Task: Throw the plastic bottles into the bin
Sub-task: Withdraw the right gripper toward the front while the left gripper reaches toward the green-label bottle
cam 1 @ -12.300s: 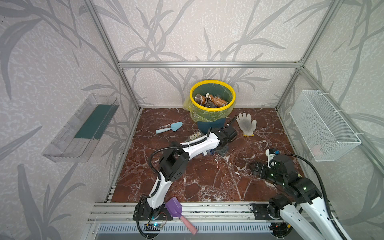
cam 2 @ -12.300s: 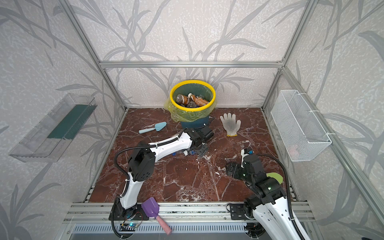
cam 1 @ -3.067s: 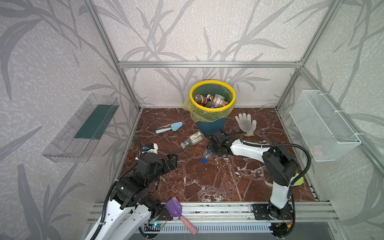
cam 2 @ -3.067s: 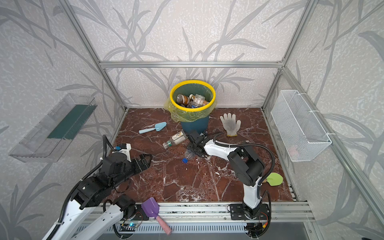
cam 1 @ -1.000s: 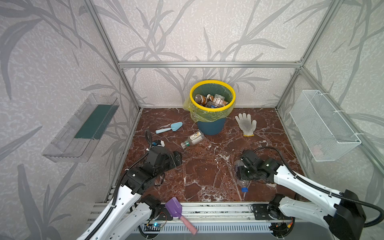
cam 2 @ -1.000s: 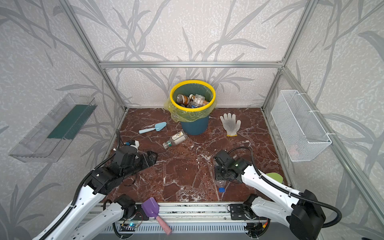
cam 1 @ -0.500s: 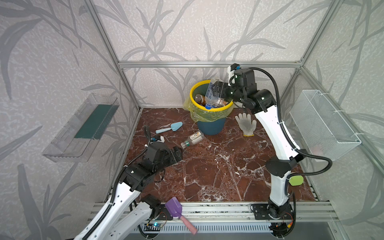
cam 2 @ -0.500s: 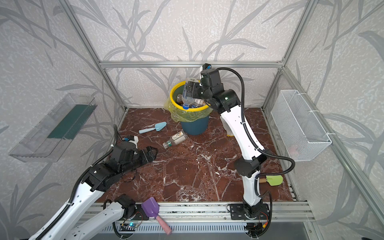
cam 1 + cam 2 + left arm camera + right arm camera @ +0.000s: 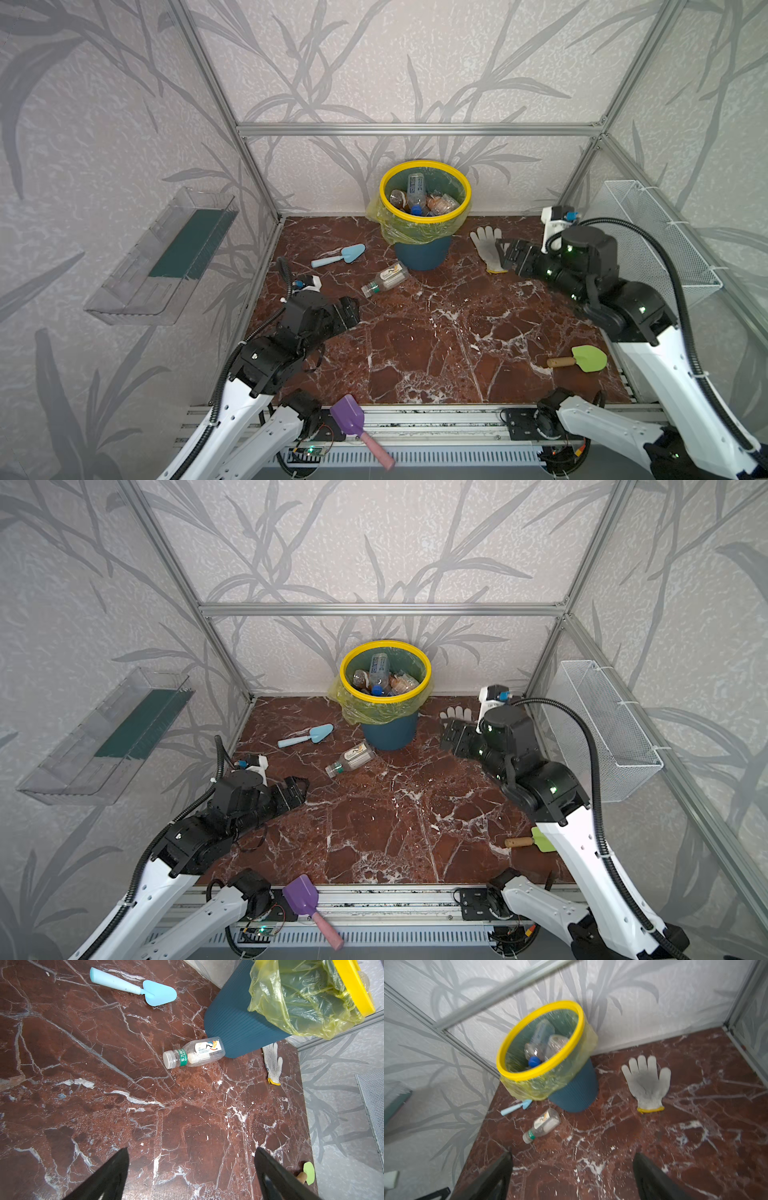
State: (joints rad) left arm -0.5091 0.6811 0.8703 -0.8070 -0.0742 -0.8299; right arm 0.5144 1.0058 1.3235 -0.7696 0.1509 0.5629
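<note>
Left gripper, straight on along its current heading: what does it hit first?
Most likely the clear bottle lying on the floor: in the left wrist view it sits centred ahead of the open left gripper, the bin just behind it. Depth is unclear; it could touch the floor first.

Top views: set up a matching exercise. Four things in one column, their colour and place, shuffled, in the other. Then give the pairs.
Things
1. trowel
2. glove
3. loose bottle
4. scoop

Colour and place
a. purple, pink handle, at the front edge
b. white, yellow cuff, right of the bin
c. clear, on its side, in front of the bin
d. light blue, left of the bin

Pairs: 1-d, 2-b, 3-c, 4-a
</note>
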